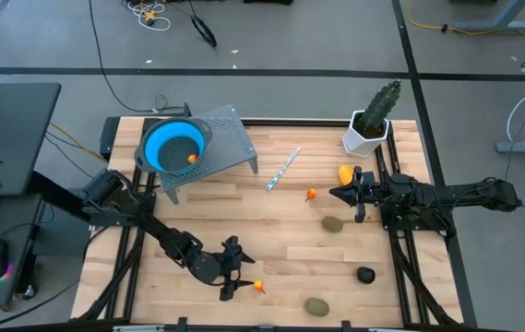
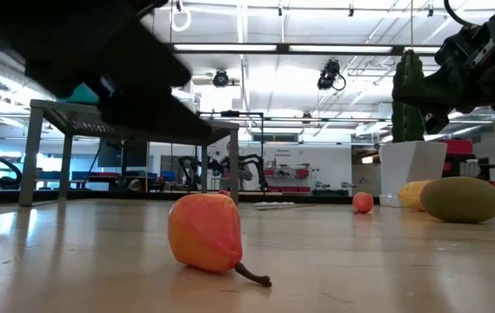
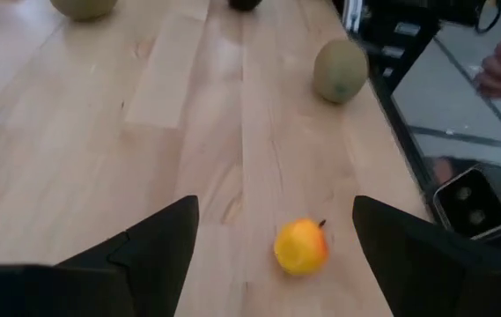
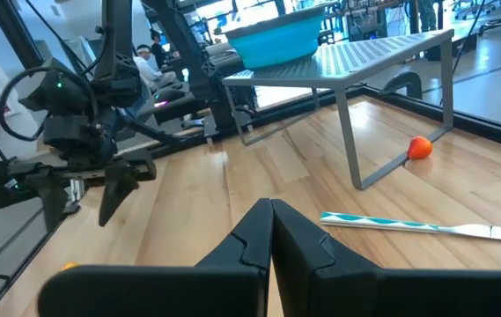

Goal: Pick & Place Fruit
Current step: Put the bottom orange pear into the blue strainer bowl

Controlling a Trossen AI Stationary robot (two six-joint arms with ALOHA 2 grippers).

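Observation:
A small orange fruit (image 3: 301, 247) with a dark stem lies on the wooden table (image 1: 271, 235) near its front edge (image 1: 259, 287). My left gripper (image 1: 241, 273) is open and slants down just left of the fruit. In the left wrist view the fruit sits ahead between the two fingers, touching neither. My right gripper (image 1: 340, 194) is shut and level at the right side, holding nothing. Another orange piece (image 1: 192, 159) lies in the blue bowl (image 1: 174, 148).
The bowl stands on a grey perforated stand (image 1: 225, 143) at the back left. Loose on the table lie two olive ovals (image 1: 333, 224) (image 1: 316, 306), a dark round fruit (image 1: 364, 275), a yellow-orange oval (image 1: 346, 172), an orange piece (image 1: 311, 194), a knife with a patterned handle and a potted cactus (image 1: 370, 124).

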